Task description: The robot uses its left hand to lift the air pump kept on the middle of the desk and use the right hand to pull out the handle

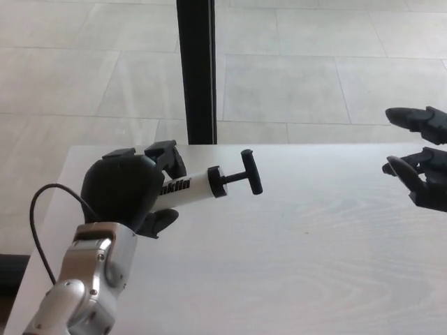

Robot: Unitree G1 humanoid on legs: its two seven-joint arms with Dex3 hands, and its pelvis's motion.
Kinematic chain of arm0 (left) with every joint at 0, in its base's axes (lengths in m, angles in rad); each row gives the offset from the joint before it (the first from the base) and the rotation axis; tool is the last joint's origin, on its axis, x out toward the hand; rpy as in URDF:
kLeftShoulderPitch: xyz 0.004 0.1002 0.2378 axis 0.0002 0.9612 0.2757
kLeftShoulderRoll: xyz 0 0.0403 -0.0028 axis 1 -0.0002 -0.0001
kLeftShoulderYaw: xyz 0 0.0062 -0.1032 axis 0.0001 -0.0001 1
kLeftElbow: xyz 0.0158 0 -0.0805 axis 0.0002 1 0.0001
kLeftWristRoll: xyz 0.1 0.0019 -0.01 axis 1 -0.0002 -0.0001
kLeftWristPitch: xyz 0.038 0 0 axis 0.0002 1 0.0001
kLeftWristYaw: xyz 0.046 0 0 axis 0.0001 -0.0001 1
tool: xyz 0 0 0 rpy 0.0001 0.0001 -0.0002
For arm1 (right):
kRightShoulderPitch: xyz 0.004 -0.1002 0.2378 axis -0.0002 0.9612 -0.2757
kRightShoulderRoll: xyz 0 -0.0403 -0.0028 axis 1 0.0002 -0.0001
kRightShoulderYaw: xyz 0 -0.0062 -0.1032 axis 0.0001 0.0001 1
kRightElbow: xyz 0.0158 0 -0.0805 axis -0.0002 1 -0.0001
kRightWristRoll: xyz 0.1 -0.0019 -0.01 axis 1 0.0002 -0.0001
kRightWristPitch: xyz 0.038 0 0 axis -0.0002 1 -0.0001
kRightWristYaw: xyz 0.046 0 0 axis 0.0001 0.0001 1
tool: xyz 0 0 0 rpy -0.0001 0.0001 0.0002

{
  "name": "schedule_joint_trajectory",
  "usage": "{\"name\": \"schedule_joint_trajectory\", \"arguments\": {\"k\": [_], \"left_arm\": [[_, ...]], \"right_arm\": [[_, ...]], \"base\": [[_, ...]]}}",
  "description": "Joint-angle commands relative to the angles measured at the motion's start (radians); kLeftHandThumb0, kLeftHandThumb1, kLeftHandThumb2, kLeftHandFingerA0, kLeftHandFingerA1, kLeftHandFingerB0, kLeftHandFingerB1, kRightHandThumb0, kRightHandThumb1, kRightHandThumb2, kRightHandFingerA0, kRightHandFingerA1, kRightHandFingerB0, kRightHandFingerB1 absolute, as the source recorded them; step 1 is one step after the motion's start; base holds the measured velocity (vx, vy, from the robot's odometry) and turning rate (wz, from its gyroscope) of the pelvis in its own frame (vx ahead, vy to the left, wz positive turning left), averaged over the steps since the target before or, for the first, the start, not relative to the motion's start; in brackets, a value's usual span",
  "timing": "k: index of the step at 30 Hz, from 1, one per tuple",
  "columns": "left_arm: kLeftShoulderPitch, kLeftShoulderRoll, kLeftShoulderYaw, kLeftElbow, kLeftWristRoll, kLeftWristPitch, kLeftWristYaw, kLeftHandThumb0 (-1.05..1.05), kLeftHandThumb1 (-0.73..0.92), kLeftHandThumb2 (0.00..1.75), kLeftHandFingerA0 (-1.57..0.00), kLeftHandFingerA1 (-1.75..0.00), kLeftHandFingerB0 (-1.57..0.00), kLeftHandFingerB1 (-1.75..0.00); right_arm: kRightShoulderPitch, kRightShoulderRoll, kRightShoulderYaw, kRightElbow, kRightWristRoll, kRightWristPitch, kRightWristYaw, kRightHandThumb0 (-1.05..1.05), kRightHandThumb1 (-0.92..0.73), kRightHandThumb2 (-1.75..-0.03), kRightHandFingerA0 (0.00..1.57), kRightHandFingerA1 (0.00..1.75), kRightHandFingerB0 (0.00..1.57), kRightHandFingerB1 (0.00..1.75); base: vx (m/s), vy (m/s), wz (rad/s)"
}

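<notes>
**One pump up, two hands in view**

The left hand [126, 192] is clenched around the one air pump [192, 187], holding it above the desk [314, 265] near the far-left corner. One cable [49, 216] loops from the wrist beside the left edge. The pump's white barrel points right, and its single black T-handle [248, 172] sticks out from the barrel's end. One dark post [197, 70] stands on the tiled floor beyond the far edge. At the right edge of the desk, the right hand [419, 164] hangs with fingers spread, grasping nothing, well apart from the handle.
</notes>
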Motion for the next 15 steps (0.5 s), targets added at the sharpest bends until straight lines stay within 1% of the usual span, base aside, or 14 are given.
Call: {"name": "schedule_joint_trajectory", "arguments": {"k": [1,2,3,5,6,7,8,9,10,11,12,13,14,15], "left_arm": [[-0.019,0.014,0.007,0.010,-0.027,-0.029,0.019,-0.16,0.62,0.83,-0.81,-1.75,-0.67,-1.42],[-0.057,0.013,0.009,0.028,-0.027,-0.047,0.043,-0.13,0.54,0.93,-0.79,-1.75,-0.58,-1.63],[-0.078,0.011,0.010,0.037,-0.029,-0.055,0.051,-0.14,0.55,0.96,-0.80,-1.75,-0.58,-1.65],[-0.099,0.012,0.008,0.041,-0.030,-0.057,0.044,-0.15,0.55,0.98,-0.82,-1.75,-0.59,-1.63],[-0.119,0.014,0.003,0.049,-0.031,-0.067,0.046,-0.20,0.50,1.05,-1.13,-1.37,-0.90,-1.23],[-0.130,0.021,-0.007,0.048,-0.020,-0.065,0.031,-0.15,0.58,0.95,-0.80,-1.75,-0.66,-1.53],[-0.138,0.030,-0.022,0.056,0.001,-0.076,0.046,-0.16,0.59,0.93,-0.81,-1.75,-0.70,-1.51],[-0.143,0.031,-0.034,0.055,0.012,-0.074,0.048,-0.15,0.57,0.93,-0.83,-1.75,-0.71,-1.51],[-0.146,0.029,-0.041,0.053,0.013,-0.067,0.043,-0.15,0.53,0.93,-0.84,-1.75,-0.67,-1.53],[-0.148,0.025,-0.048,0.048,0.009,-0.060,0.031,-0.13,0.55,0.88,-0.79,-1.75,-0.69,-1.47],[-0.147,0.020,-0.050,0.041,0.004,-0.053,0.021,-0.15,0.58,0.85,-0.79,-1.75,-0.70,-1.46],[-0.150,0.016,-0.053,0.043,0.001,-0.049,0.022,-0.14,0.58,0.83,-0.81,-1.72,-0.74,-1.40],[-0.153,0.016,-0.055,0.046,-0.001,-0.053,0.024,-0.14,0.58,0.83,-0.81,-1.72,-0.74,-1.40],[-0.163,-0.003,-0.066,0.044,0.014,-0.018,0.018,-0.14,0.60,0.86,-0.92,-1.75,-0.66,-1.41]], "right_arm": [[0.024,-0.019,-0.006,-0.019,-0.016,0.035,0.019,-0.63,-0.68,-0.61,0.61,0.75,0.34,0.35],[0.006,-0.008,0.000,0.004,-0.015,0.041,0.020,-0.69,-0.55,-0.91,0.62,0.79,0.30,0.49],[-0.002,0.001,0.003,0.015,-0.013,0.042,0.019,-0.63,-0.67,-0.60,0.63,0.77,0.36,0.37],[-0.007,0.011,0.007,0.018,-0.014,0.044,0.014,-0.63,-0.67,-0.60,0.64,0.75,0.36,0.37],[-0.017,0.020,0.012,0.022,-0.017,0.045,0.008,-0.63,-0.67,-0.60,0.65,0.74,0.37,0.37],[-0.025,0.026,0.014,0.018,-0.017,0.055,0.004,-0.63,-0.67,-0.60,0.66,0.72,0.38,0.36],[-0.032,0.032,0.013,0.018,-0.010,0.058,0.006,-0.69,-0.56,-0.91,0.64,0.76,0.32,0.49],[-0.039,0.038,0.016,0.012,-0.012,0.063,0.006,-0.63,-0.67,-0.60,0.65,0.72,0.37,0.36],[-0.044,0.039,0.019,0.013,-0.016,0.059,0.007,-0.65,-0.68,-0.60,0.64,0.74,0.37,0.36],[-0.051,0.040,0.025,0.016,-0.023,0.053,0.008,-0.69,-0.55,-0.93,0.63,0.78,0.30,0.50],[-0.059,0.042,0.033,0.019,-0.031,0.054,0.007,-0.66,-0.69,-0.61,0.63,0.76,0.36,0.36],[-0.069,0.045,0.042,0.030,-0.036,0.056,0.010,-0.68,-0.55,-0.92,0.63,0.78,0.28,0.50],[-0.073,0.048,0.045,0.033,-0.034,0.063,0.011,-0.68,-0.55,-0.92,0.63,0.78,0.28,0.50],[-0.082,0.045,0.065,0.030,-0.040,0.103,0.031,-0.65,-0.53,-0.90,0.60,0.80,0.27,0.50]], "base": [[0.00,0.000,0.00],[0.00,0.000,0.00],[0.00,0.000,0.00],[0.00,0.000,0.00],[0.00,0.000,0.00],[0.00,0.000,0.00],[0.00,0.000,0.00],[0.00,0.000,0.00],[0.00,0.000,0.00],[0.00,0.000,0.00],[0.00,0.000,0.00],[0.00,0.000,0.00],[0.00,0.000,0.00],[0.00,0.000,0.00]]}}
